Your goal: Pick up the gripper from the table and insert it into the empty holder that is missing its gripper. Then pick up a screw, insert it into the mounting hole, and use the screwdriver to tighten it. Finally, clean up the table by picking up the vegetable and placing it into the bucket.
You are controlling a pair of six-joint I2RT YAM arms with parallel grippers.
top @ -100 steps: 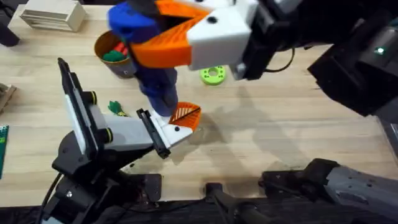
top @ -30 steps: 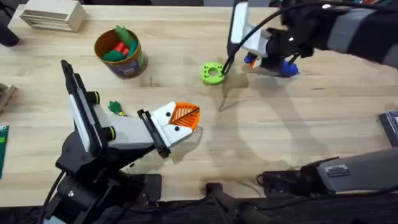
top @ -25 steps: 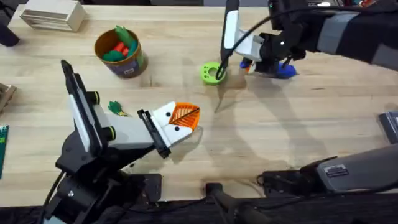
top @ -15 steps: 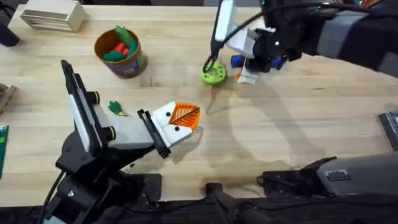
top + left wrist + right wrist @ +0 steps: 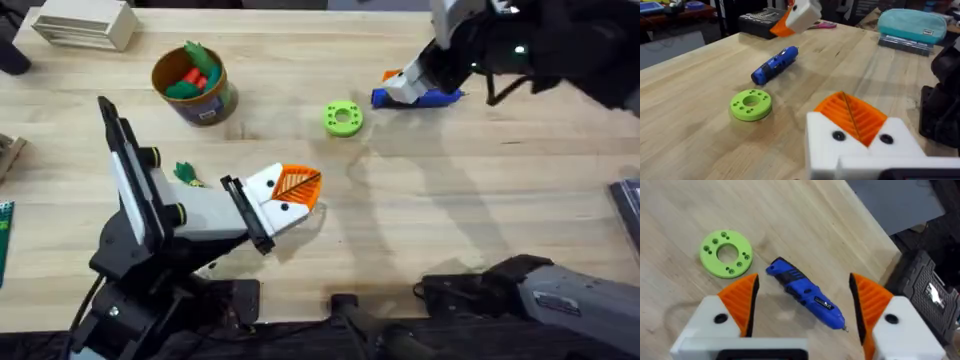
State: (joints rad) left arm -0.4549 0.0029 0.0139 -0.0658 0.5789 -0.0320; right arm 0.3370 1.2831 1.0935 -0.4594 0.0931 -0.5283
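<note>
The right gripper (image 5: 802,305) is spread wide over the blue screwdriver (image 5: 807,295), which lies flat on the table (image 5: 470,190). A green ring (image 5: 343,118) sits at the screwdriver's nine o'clock. I cannot tell whether the left gripper (image 5: 290,195) is apart or closed. The small green vegetable (image 5: 186,174) lies beside the left arm, at six o'clock from the bucket (image 5: 212,104).

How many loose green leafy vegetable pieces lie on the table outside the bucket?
1. The vegetable lies on the table beside the left arm, nearer the arms' bases than the bucket. The arm could hide others.
</note>
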